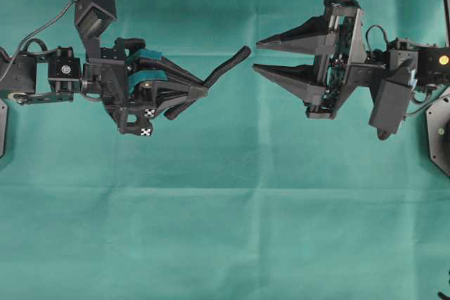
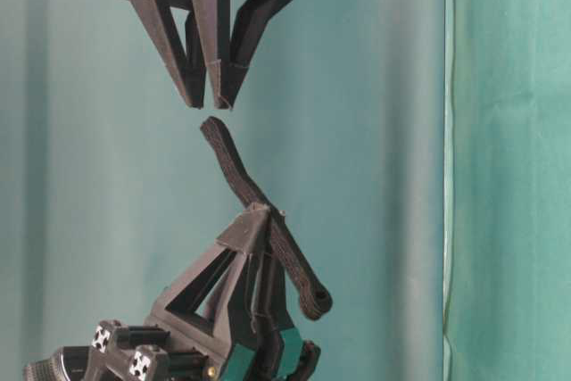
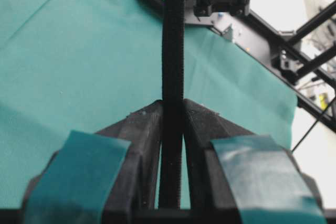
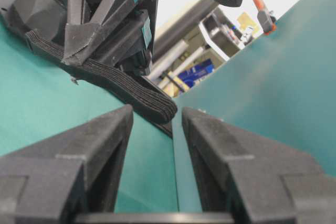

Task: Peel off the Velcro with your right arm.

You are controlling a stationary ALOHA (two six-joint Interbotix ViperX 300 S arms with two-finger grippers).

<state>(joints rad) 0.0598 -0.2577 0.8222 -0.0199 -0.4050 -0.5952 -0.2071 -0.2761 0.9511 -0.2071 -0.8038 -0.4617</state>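
Observation:
The Velcro (image 1: pixel 223 69) is a narrow black strap held in the air over the green cloth. My left gripper (image 1: pixel 204 92), the one with teal pads, is shut on its middle. In the left wrist view the Velcro (image 3: pixel 173 51) runs straight up between the closed fingertips of the left gripper (image 3: pixel 172 104). My right gripper (image 1: pixel 256 56) is open, its plain black tips just short of the strap's upper end. From the right wrist, the Velcro (image 4: pixel 118 81) ends right in front of the gap of the right gripper (image 4: pixel 156 113). In the table-level view the right gripper (image 2: pixel 210 104) hangs just above the Velcro (image 2: pixel 241 180).
A green cloth (image 1: pixel 225 230) covers the whole table and hangs as a backdrop (image 2: pixel 500 167). Both arms hover along the far half. Beyond the table edge, metal frame bars (image 3: pixel 310 51) and workshop clutter (image 4: pixel 210 61) show.

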